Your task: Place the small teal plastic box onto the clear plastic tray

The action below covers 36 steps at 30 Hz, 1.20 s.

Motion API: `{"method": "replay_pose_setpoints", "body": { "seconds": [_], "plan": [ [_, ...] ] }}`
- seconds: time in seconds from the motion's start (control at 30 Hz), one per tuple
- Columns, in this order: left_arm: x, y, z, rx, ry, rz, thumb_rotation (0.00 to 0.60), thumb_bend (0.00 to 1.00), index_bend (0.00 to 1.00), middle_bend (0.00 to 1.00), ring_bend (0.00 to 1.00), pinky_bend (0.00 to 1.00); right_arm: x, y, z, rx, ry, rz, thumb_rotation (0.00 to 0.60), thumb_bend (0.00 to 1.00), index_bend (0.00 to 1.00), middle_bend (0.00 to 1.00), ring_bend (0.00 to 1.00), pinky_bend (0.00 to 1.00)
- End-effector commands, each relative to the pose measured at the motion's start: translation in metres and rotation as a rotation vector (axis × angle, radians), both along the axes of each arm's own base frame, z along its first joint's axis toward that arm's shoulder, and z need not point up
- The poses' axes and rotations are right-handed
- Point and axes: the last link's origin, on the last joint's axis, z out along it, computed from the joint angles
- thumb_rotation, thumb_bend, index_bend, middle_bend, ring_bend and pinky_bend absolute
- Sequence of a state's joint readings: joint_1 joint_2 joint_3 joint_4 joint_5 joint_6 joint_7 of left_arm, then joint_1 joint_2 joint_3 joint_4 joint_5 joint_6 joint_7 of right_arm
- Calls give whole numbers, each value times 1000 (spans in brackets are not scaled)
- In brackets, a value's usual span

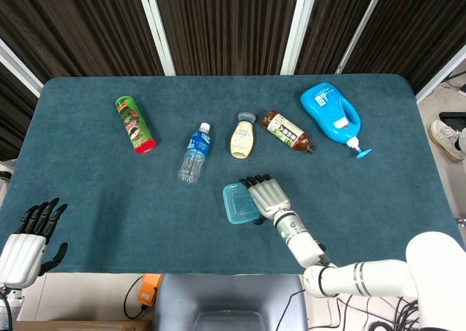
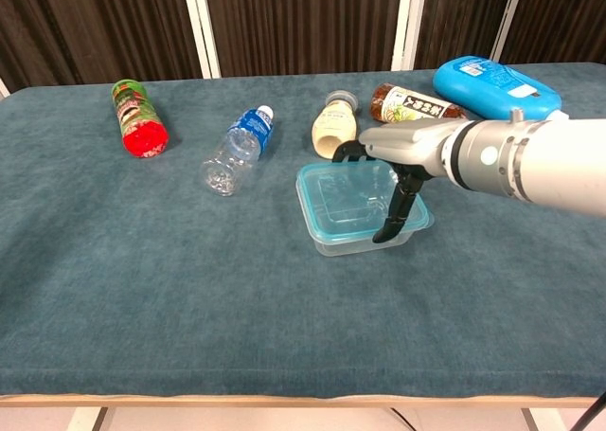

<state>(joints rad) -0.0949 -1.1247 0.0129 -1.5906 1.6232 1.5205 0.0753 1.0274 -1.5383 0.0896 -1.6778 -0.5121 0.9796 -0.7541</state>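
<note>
Right hand on the teal box, mid-table toward the near edge; no clear tray identifiable.

The right hand [image 2: 402,170] rests over the right side of the small teal plastic box [image 2: 350,204], palm above the rim and dark fingers [image 2: 393,211] hanging down its side wall; likely settling a grasp, but whether they actually clamp the box, cannot tell. Box sits flat on the tabletop [image 1: 109,193], just in front of the cream squeeze bottle [image 1: 242,137]. Left hand [image 1: 25,240] idles off the near left corner, fingers spread, holding nothing, probably parked clear. Labels on the white-capped water bottle [image 1: 194,155], brown bottle [image 1: 287,132], green can [image 1: 135,124] and blue jug [image 1: 331,113] too small to read.
</note>
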Motion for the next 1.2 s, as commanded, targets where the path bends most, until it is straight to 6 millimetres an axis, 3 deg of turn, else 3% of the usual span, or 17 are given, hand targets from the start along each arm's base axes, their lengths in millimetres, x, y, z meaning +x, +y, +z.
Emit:
{"method": "replay_pose_setpoints", "body": {
  "seconds": [0.03, 1.2],
  "plan": [
    [0, 0, 0, 0, -1, 1, 600, 398, 0, 0, 0, 113, -1, 0, 1, 7, 14, -7, 600, 330, 462, 361, 244, 364],
    [-1, -1, 3, 5, -13, 2, 600, 399, 0, 0, 0, 116, 3, -3, 3, -15, 38, -15, 600, 330, 38, 75, 39, 236]
  ]
}}
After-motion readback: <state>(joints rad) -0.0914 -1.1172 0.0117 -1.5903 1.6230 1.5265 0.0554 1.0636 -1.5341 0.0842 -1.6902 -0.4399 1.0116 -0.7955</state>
